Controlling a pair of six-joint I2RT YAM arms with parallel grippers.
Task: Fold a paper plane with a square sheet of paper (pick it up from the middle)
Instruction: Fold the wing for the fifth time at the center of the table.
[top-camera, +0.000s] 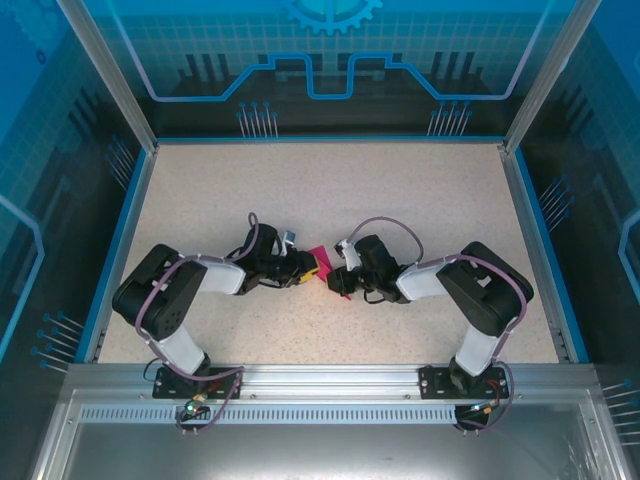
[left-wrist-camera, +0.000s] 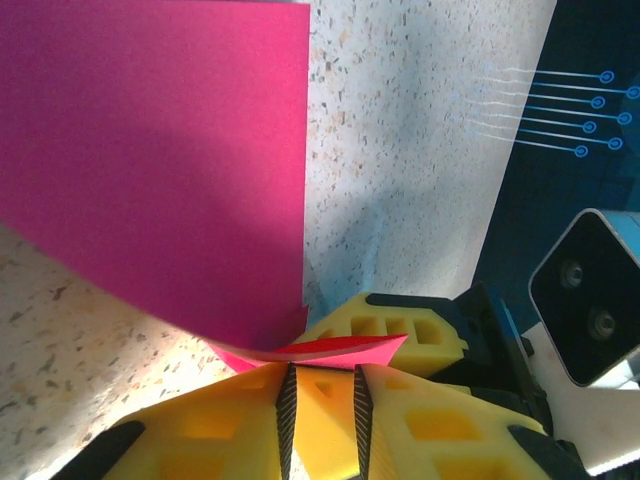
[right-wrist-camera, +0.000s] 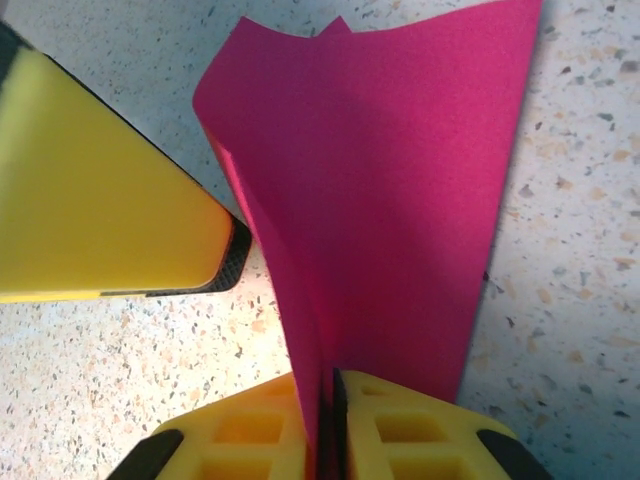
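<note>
Midway between the two arms, we show the thin magenta-pink square sheet of paper (top-camera: 321, 259) (left-wrist-camera: 160, 150) (right-wrist-camera: 390, 200), creased and bent so that part of it stands upright. The right claw (top-camera: 339, 281) (right-wrist-camera: 325, 388) has its yellow fingers closed on the sheet's lower edge, the paper running between the pads. The left claw (top-camera: 313, 268) (left-wrist-camera: 322, 378) has its yellow fingers narrowly apart, with a folded edge of the sheet across their tips; we cannot tell whether they pinch it. Both claws meet near the middle of the speckled beige desk (top-camera: 350, 190).

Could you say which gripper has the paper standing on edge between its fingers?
The right gripper; at the left gripper the paper lies across the fingertips.
</note>
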